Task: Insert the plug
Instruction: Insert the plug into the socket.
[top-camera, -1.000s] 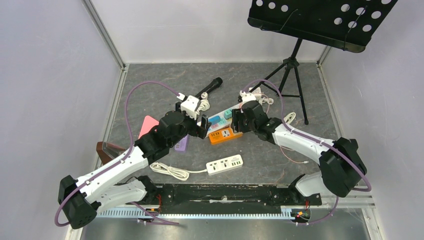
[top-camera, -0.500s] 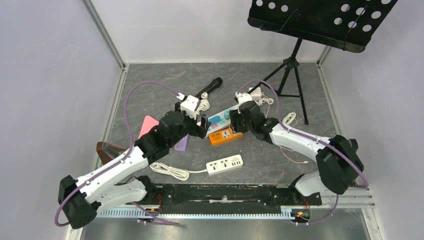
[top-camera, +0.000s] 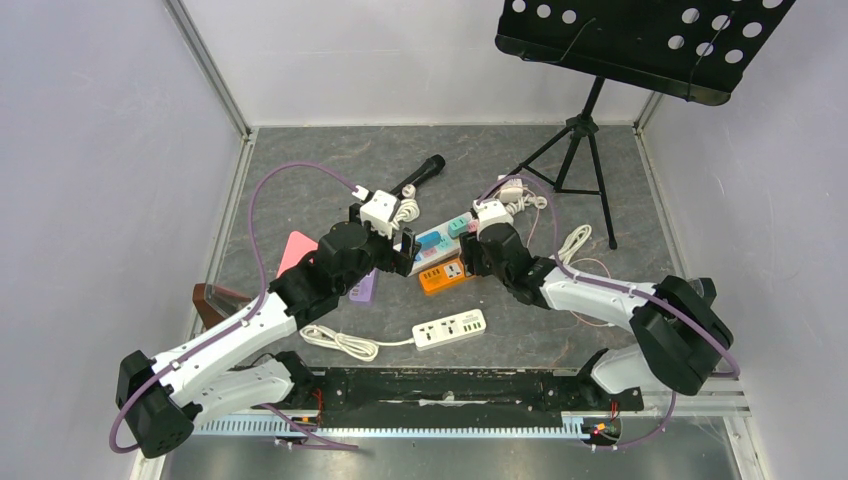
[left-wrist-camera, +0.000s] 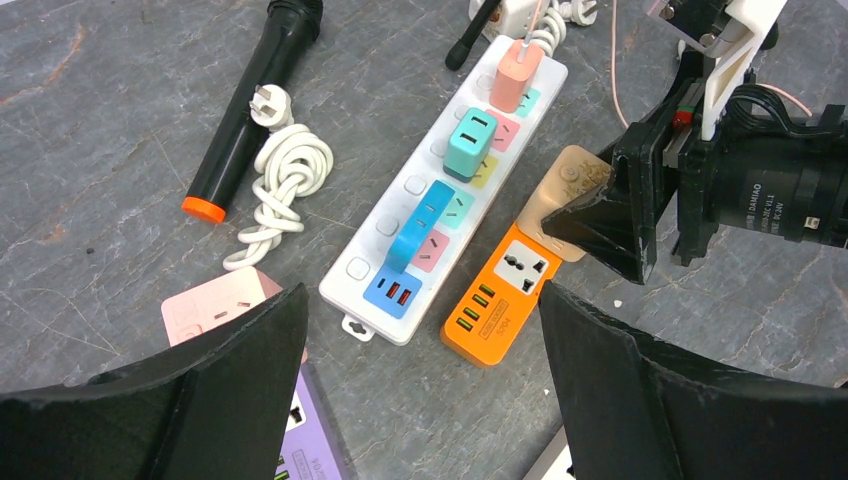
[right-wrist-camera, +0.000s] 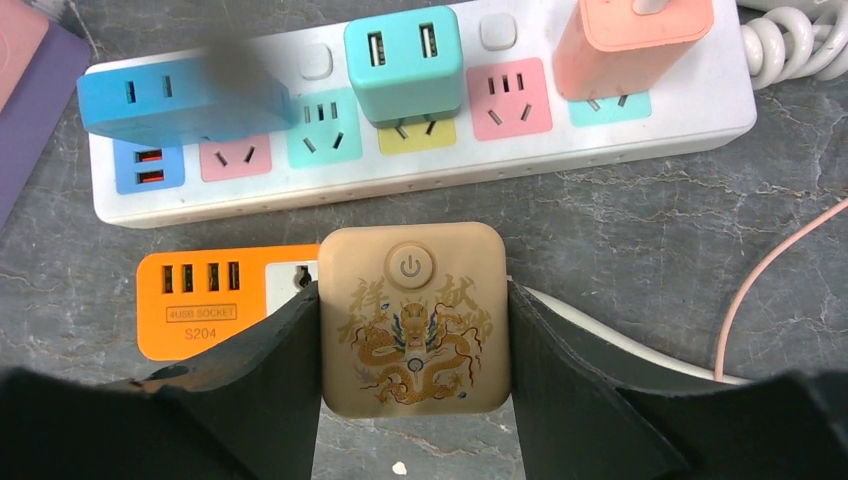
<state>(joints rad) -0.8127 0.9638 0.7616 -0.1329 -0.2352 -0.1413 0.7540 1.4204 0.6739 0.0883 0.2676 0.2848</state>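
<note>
Gripping the tan plug by its two sides, the right gripper held it flat, face up, over the end of the orange socket block, likely so the hidden pins faced down toward it. Just beyond lay the white power strip. The left gripper hung wide open and empty nearby.

Tan plug: square, face up (gold dragon print, power button near the far edge), clamped in right gripper. It sits over the socket end of orange power strip, which lies flat. The prongs are hidden, so the plug is possibly not seated.
</note>
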